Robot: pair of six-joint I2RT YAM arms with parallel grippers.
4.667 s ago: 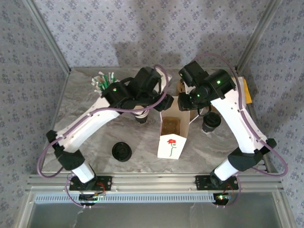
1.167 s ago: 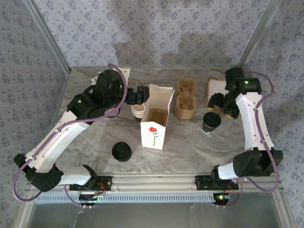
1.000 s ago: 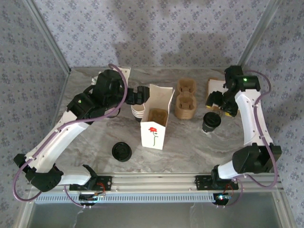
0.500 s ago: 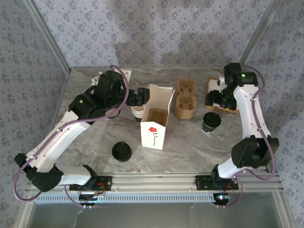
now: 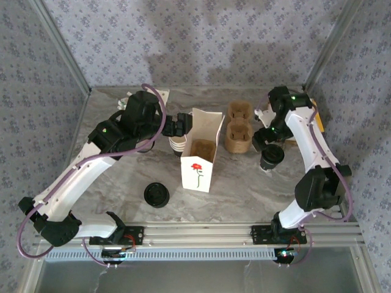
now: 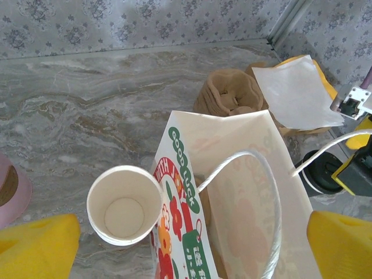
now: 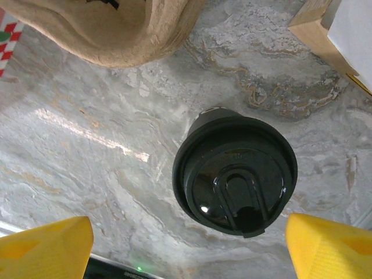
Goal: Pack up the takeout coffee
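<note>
Seen from the right end effector (image 7: 186, 247), takeout coffee (image 7: 232, 168) shows mostly its lid (image 7: 239, 181).

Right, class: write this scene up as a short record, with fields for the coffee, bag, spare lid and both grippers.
bag: open, upright, in the middle
coffee: upright, lid on, right of the bag, not gripped
spare lid: flat, left of the bag, nearer the arm bases
cup stack: lidless, just left of the bag
left gripper: open, over bag and cup stack
right gripper: open, above the coffee
</note>
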